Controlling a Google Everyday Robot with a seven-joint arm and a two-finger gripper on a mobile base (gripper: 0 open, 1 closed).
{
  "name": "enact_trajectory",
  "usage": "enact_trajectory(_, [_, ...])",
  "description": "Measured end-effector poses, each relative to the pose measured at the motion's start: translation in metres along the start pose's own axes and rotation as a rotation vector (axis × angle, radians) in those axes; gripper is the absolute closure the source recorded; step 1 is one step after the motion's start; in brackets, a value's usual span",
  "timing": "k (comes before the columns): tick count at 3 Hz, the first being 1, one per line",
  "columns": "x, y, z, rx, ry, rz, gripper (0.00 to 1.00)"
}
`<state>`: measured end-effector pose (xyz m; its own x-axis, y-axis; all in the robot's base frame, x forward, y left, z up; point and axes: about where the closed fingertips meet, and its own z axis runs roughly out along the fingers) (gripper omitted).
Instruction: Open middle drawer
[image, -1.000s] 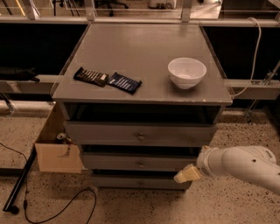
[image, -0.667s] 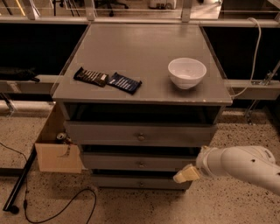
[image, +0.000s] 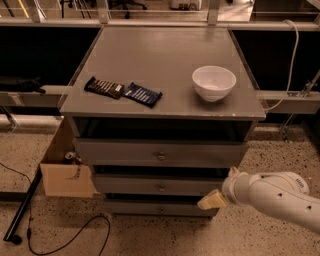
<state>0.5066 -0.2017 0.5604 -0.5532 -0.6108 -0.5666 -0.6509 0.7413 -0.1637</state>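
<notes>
The grey cabinet has three drawer fronts stacked under its top. The middle drawer (image: 150, 185) is the second front, shut, with a small round metal knob (image: 161, 188) at its centre. The top drawer (image: 160, 152) sits above it and the bottom drawer (image: 150, 207) below. My gripper (image: 212, 200) reaches in from the lower right on a white arm (image: 272, 195). It sits at the right end of the drawers, about level with the gap between the middle and bottom fronts, well right of the knob.
On the cabinet top (image: 165, 55) lie two snack bars (image: 122, 91) and a white bowl (image: 214, 82). A cardboard box (image: 62, 170) stands on the floor at the left. A black cable (image: 65, 240) and a dark pole (image: 22, 207) lie on the speckled floor.
The gripper has shifted very slightly left toward the drawers. The drawers have not moved.
</notes>
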Motion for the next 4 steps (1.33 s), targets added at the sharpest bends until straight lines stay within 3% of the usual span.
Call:
enact_trajectory(1, [0.009, -0.004, 0.004, 0.03, -0.006, -0.01, 0.0])
enact_trajectory(2, [0.013, -0.003, 0.021, 0.038, -0.027, -0.067, 0.0])
enact_trajectory(3, [0.012, -0.003, 0.021, 0.04, -0.03, -0.069, 0.0])
enact_trajectory(4, [0.006, 0.0, 0.023, 0.039, -0.044, -0.154, 0.0])
